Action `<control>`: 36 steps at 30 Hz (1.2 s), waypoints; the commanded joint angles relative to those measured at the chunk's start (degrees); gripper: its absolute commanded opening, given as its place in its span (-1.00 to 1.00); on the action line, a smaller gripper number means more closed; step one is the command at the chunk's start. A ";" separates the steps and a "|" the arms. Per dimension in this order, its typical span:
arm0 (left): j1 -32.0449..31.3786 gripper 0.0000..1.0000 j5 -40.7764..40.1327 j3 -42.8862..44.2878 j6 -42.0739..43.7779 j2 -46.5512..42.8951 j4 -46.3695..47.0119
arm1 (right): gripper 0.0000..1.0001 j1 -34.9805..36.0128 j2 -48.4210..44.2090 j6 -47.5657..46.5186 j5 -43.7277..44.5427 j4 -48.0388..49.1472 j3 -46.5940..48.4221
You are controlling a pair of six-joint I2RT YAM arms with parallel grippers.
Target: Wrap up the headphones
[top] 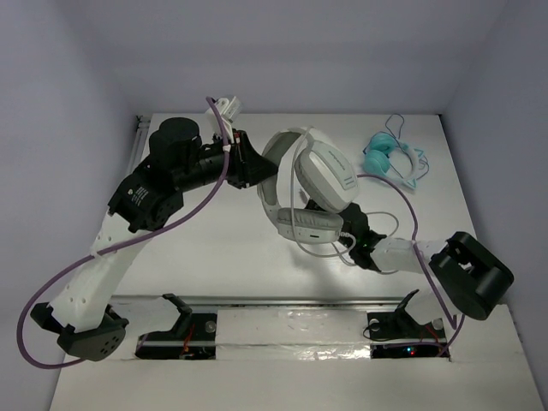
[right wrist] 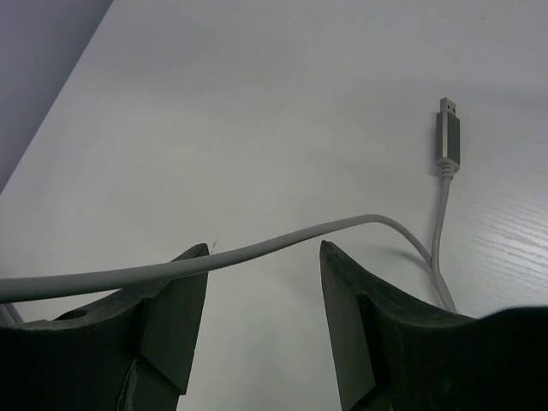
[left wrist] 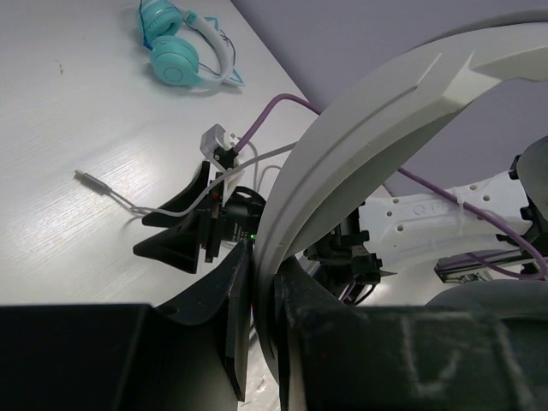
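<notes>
Top view: we see the headphones point(top: 318, 180) held up over the mid tabletop point(top: 214, 257), left of the teal headphones point(top: 390, 158) and well apart from them. The left tool point(top: 251, 163) is at the headband, on the side away from the teal headphones. The right tool point(top: 358, 229) sits under the ear cups, mostly hidden, so we cannot tell its state from here.

Left wrist view fills in the left side: fingers point(left wrist: 235, 325) clamped tight on the white headband point(left wrist: 368, 145), which arcs up out of the grip.

Both wrist views show the right tool's jaws. They stand well apart, with the grey cable point(right wrist: 282, 238) running across the gap, not pinched. Its plug point(right wrist: 448, 137) lies flat on the tabletop beyond. In the left wrist view we also see the plug, nearer the camera than the teal headphones.
</notes>
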 commanded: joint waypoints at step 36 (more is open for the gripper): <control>-0.19 -1.00 -4.75 12.71 -3.39 1.63 0.05 | 0.44 -0.69 -17.74 0.47 6.19 -17.79 1.21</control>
